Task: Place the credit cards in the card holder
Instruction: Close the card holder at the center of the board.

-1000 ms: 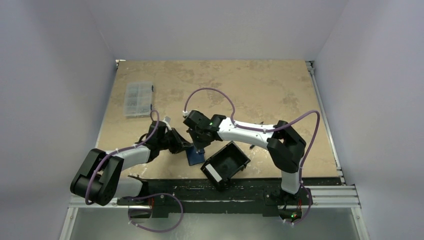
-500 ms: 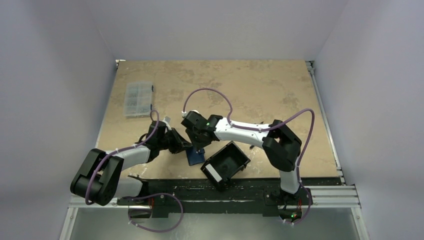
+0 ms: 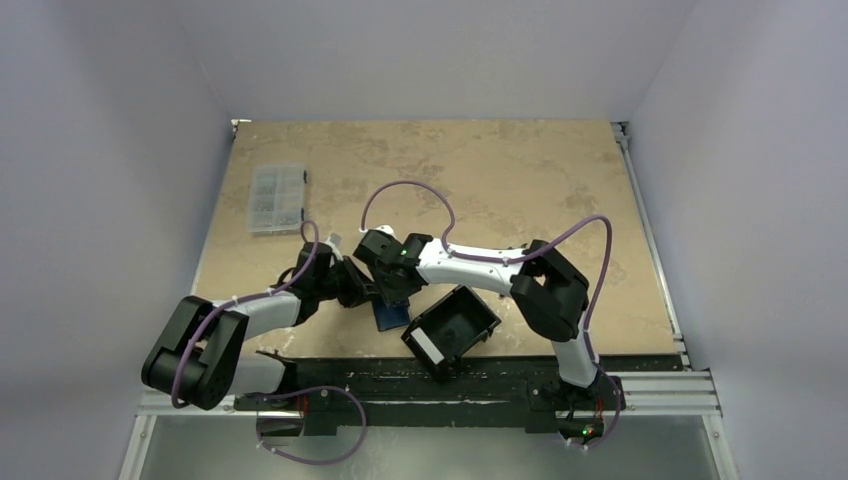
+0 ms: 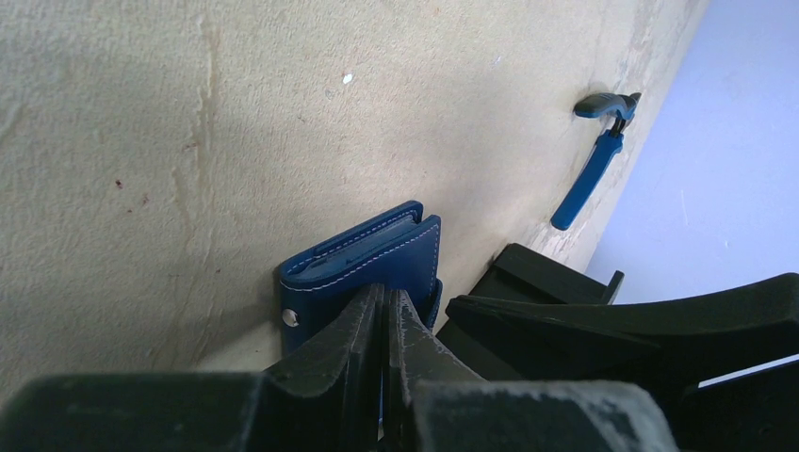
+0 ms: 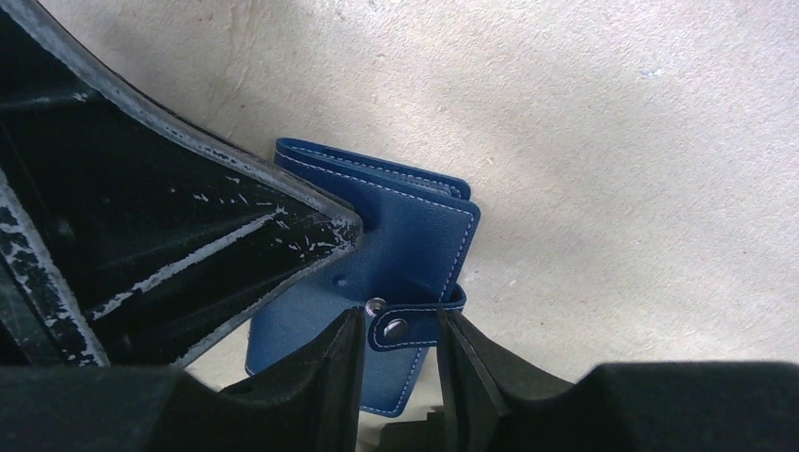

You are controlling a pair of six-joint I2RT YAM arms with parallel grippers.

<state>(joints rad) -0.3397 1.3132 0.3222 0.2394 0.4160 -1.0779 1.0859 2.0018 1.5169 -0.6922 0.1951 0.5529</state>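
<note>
The card holder (image 3: 391, 316) lies folded on the table (image 3: 520, 180) near its 6 o'clock edge, with the black tray (image 3: 452, 328) just beside it at 4 o'clock and the clear compartment box (image 3: 276, 197) well apart at 10 o'clock. The left gripper (image 4: 384, 325) reaches in from 9 o'clock with its fingers pressed together on the holder's near edge, apparently to anchor it so it cannot slide while the other arm works. The right gripper (image 5: 400, 322) comes from 3 o'clock, its jaws parted to either side of the snap strap (image 5: 429, 320) and clamping nothing. That placement suggests the strap is being freed so the holder can be opened. No credit cards show in any view, so the filling itself seems not yet begun.
</note>
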